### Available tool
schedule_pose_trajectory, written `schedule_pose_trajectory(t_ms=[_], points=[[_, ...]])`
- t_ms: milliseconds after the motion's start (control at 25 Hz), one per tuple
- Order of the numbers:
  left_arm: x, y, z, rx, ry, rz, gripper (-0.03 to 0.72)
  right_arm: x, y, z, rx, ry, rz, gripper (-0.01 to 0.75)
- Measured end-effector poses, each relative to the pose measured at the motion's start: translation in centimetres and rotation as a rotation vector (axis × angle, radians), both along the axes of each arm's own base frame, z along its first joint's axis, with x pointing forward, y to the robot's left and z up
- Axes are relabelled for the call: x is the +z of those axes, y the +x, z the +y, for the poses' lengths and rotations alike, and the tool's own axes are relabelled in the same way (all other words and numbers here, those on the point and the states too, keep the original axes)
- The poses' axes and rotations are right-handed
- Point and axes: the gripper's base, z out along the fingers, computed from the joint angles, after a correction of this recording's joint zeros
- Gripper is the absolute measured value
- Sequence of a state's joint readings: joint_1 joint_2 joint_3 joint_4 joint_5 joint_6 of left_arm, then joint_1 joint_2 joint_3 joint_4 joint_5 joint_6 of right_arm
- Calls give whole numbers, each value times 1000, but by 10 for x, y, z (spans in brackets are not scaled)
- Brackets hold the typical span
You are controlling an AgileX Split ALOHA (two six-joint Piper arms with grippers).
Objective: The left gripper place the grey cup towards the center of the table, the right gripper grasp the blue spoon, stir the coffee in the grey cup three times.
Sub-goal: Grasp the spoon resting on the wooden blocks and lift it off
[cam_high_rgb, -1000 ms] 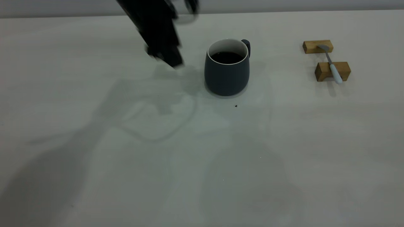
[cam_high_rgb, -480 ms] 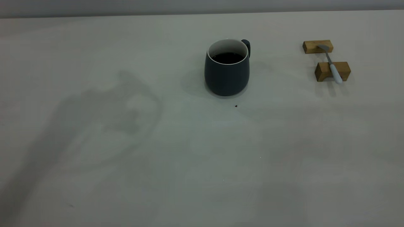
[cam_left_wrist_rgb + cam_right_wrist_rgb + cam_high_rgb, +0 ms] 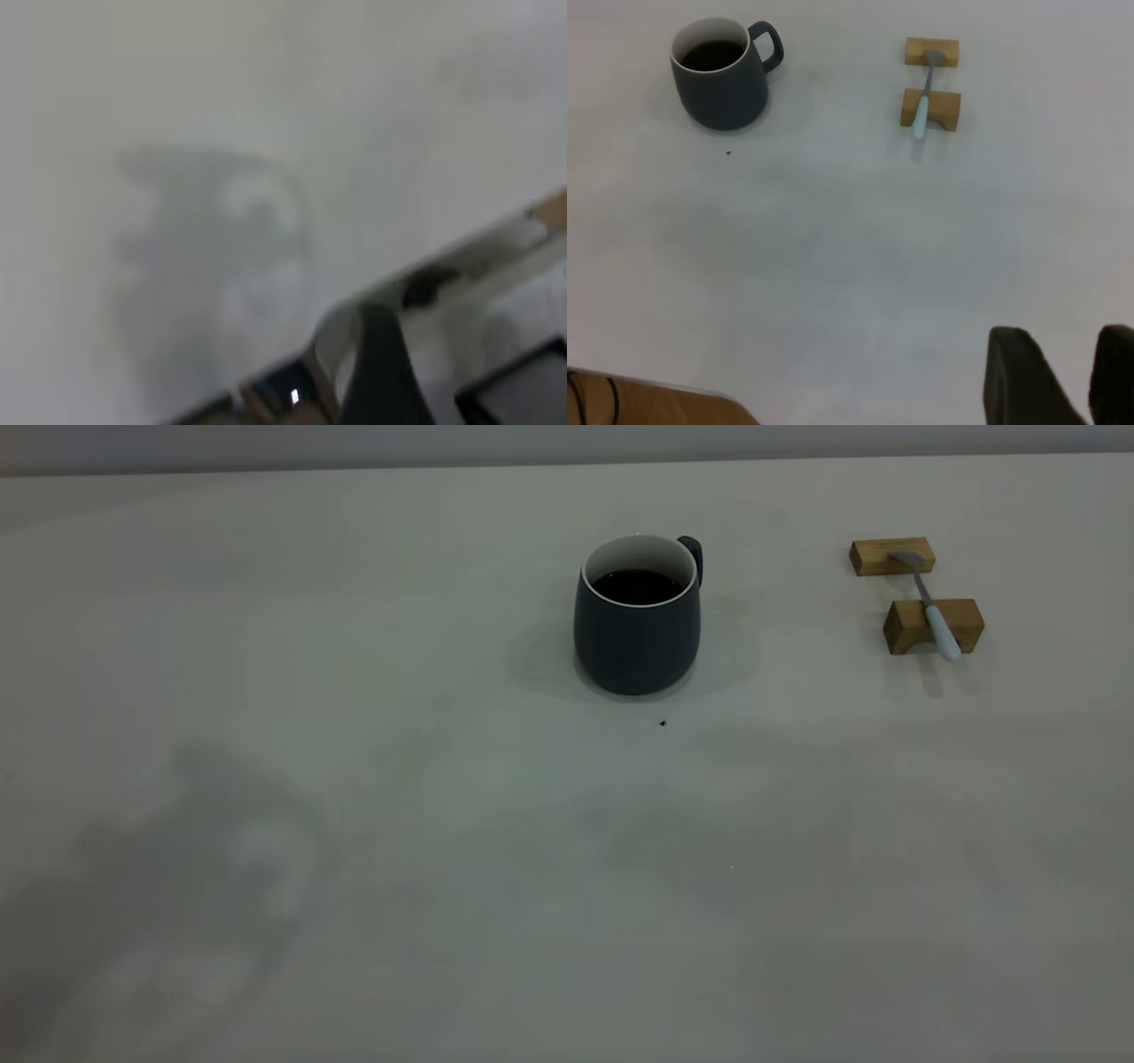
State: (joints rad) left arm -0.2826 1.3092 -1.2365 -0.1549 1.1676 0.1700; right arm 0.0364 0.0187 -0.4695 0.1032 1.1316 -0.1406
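Note:
The grey cup (image 3: 636,638) stands upright near the table's middle, toward the far side, its handle turned away to the right. Dark coffee (image 3: 638,586) lies inside it. The blue spoon (image 3: 930,607) rests across two wooden blocks at the far right. No arm appears in the exterior view. The right wrist view holds the cup (image 3: 722,93) and spoon (image 3: 924,97) far off. My right gripper (image 3: 1067,367) hangs well short of them, open and empty. My left gripper (image 3: 376,372) is a dark blurred shape over bare table (image 3: 221,106) beside its edge.
Two wooden blocks (image 3: 892,556) (image 3: 934,626) carry the spoon. A tiny dark speck (image 3: 663,724) lies just in front of the cup. The table's far edge (image 3: 567,465) runs behind the cup. A brown wooden edge (image 3: 656,403) shows in the right wrist view.
The left arm, beside the cup a second ago, has gone out of the exterior view. Its shadow slid to the front left. Cup and spoon have not moved.

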Motion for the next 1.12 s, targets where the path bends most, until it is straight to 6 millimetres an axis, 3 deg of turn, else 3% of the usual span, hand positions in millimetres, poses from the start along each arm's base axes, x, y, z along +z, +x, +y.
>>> schedule_pose_trajectory(t_ms=[240, 520, 800, 1120], points=[[-53, -70, 27, 106, 86, 127, 585, 0, 0, 0, 0, 0, 0, 237], [-88, -126, 49, 215, 118, 91, 585, 0, 0, 0, 0, 0, 0, 237], [-97, -159, 59, 226, 53, -63, 585, 0, 0, 0, 0, 0, 0, 237], [-85, -197, 72, 293, -25, -266, 585, 0, 0, 0, 0, 0, 0, 237]])
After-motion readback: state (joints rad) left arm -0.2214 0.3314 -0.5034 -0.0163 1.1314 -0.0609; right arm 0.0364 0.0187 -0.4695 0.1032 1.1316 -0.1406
